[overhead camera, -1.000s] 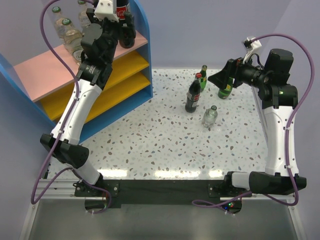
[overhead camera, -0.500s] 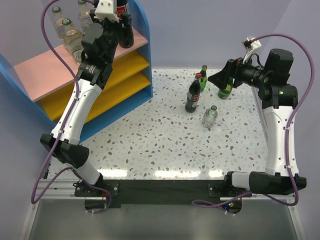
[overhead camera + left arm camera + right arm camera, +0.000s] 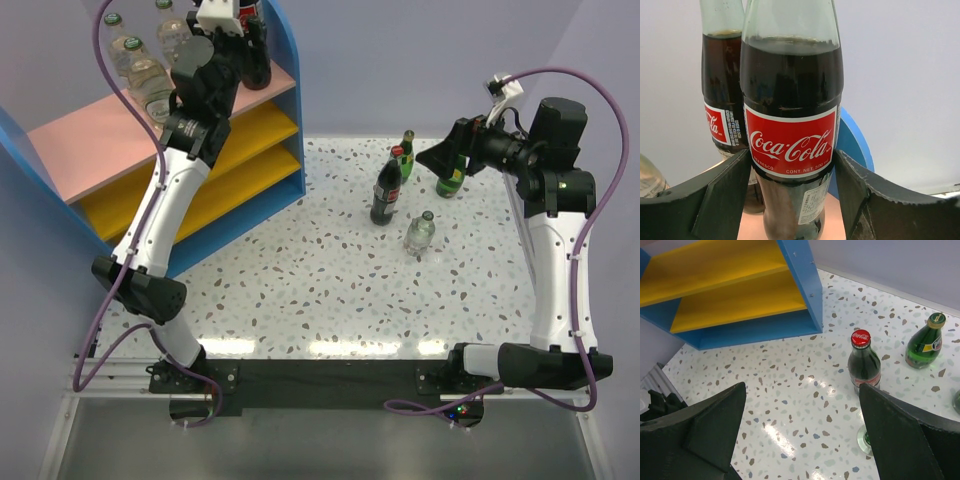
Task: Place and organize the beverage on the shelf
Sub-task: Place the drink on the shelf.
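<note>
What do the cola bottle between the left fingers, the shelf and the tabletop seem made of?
Cola bottle: likely clear glass, glossy; dark drink shows through.
Shelf: painted wood or board, matte; flat colours, small fastener dots.
Tabletop: terrazzo or a speckled laminate, polished; it mirrors the lights.

White table [image 3: 320, 290] with small brown, grey and blue specks, glossy, with bright reflections of light near its front edge, pale purple wall [image 3: 430, 50] behind it, 1 black strip [image 3: 330, 375] along the near edge, grey panel [image 3: 320, 440] below that strip
</note>
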`<act>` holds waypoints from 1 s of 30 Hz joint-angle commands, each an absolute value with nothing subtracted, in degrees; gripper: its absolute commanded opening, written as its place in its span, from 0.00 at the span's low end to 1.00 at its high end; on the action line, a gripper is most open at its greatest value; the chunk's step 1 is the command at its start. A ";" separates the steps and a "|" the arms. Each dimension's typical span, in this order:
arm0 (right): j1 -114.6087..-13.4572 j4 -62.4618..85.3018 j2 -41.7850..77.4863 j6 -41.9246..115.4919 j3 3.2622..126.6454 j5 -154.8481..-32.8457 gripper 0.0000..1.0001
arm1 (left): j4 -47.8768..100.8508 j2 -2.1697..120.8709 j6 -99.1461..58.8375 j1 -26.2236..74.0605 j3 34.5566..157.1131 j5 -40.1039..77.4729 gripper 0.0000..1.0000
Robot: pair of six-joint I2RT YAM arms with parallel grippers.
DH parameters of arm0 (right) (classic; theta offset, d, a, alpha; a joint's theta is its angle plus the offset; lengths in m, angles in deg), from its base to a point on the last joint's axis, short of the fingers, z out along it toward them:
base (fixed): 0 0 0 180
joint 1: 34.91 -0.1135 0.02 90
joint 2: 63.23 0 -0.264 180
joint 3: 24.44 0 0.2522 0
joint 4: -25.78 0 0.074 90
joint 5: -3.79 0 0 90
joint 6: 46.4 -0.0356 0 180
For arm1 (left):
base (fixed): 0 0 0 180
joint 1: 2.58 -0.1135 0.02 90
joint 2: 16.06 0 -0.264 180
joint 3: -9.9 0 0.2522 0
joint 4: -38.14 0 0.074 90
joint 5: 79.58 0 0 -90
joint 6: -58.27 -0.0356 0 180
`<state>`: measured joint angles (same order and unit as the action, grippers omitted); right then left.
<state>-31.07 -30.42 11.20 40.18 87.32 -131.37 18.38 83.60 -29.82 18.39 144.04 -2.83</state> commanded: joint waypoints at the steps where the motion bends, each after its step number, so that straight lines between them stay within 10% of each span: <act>1: -30.60 -29.12 10.33 39.64 87.76 -132.44 0.98 | 19.11 84.31 -29.27 17.55 146.62 -2.58 0.68; 30: -30.51 -28.94 9.45 41.31 86.62 -137.62 0.98 | 16.92 74.65 -28.83 17.37 141.88 0.84 0.95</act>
